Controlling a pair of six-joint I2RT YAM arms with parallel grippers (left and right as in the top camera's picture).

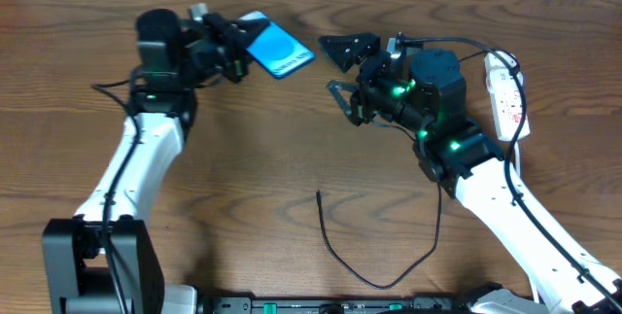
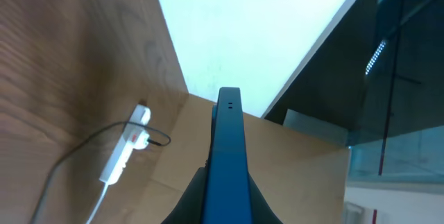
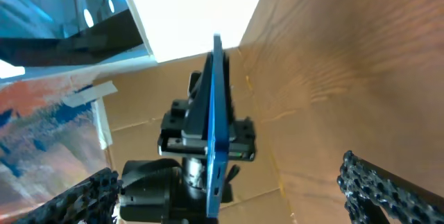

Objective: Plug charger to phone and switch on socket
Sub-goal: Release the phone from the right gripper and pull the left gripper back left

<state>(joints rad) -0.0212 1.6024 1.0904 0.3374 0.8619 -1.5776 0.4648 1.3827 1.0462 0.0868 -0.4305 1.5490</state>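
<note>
The phone [image 1: 279, 50], its screen bright blue, is held up off the table at the back left with my left gripper [image 1: 231, 50] shut on its left end. In the left wrist view it stands edge-on [image 2: 227, 148] between the dark fingers. My right gripper [image 1: 342, 71] hangs open just right of the phone, holding nothing. Its wrist view shows the phone's thin edge [image 3: 216, 106] ahead, between the spread fingertips [image 3: 388, 189]. The charger [image 1: 335, 251], a thin black cable, lies loose on the table, its tip [image 1: 319, 194] pointing away from me. The socket [image 1: 506, 90] lies at the far right.
The charger's cable loops near the front edge and runs up under my right arm [image 1: 505, 183]. A white cord trails from the socket [image 2: 123, 151] toward the front edge. Bare wood lies between the two arms.
</note>
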